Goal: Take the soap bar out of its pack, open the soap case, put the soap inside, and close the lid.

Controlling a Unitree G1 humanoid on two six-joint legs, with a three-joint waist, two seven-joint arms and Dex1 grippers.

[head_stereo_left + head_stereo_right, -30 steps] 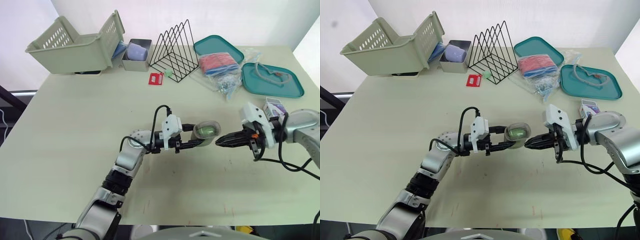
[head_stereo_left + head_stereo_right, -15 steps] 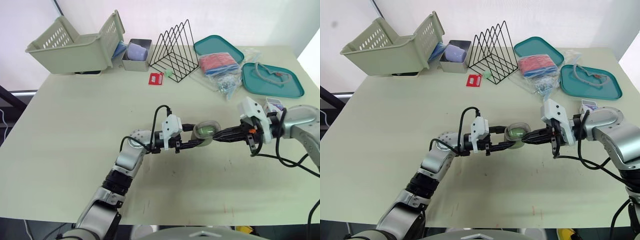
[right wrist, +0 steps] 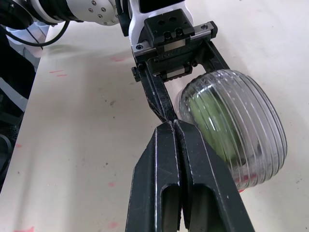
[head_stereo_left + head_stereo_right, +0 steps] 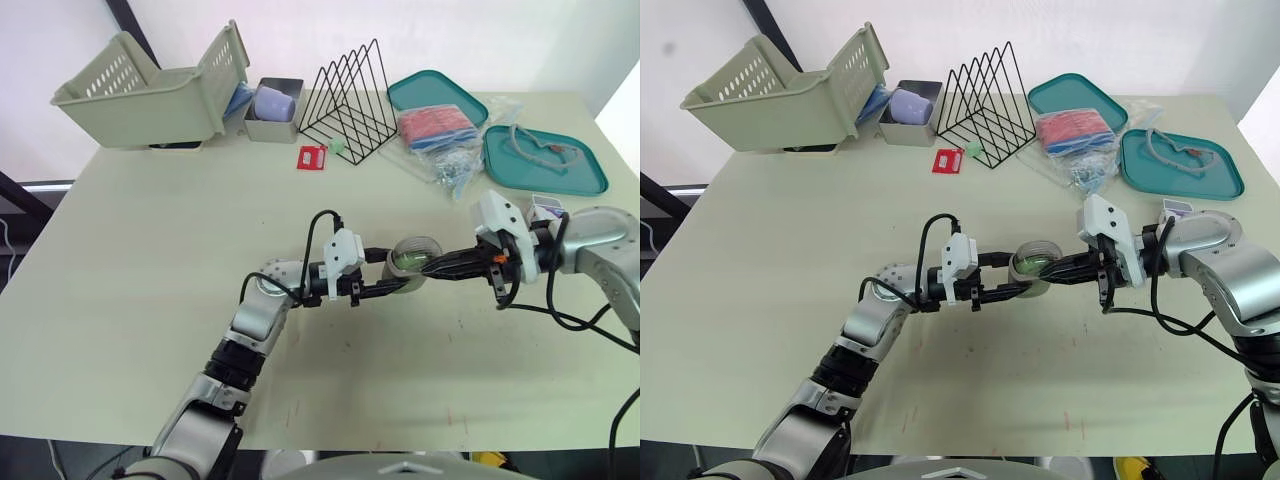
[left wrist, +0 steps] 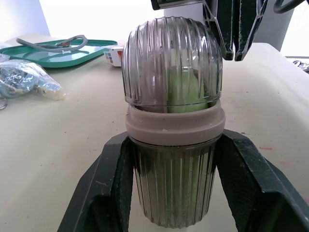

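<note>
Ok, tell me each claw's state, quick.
Left claw: closed, holding the soap case.
Right claw: closed, empty, tips beside the soap case.

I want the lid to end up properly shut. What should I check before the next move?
1. The soap is inside the case: ok, green shows through the clear wall.
2. The left gripper holds the case: ok, clamped on both sides of its lower half.
3. The lid is on the case: ok, but sitting tilted on the collar.
4. The lid is latched: not yet.
5. The right gripper is ready to push: ok, shut, beside the lid.
</note>
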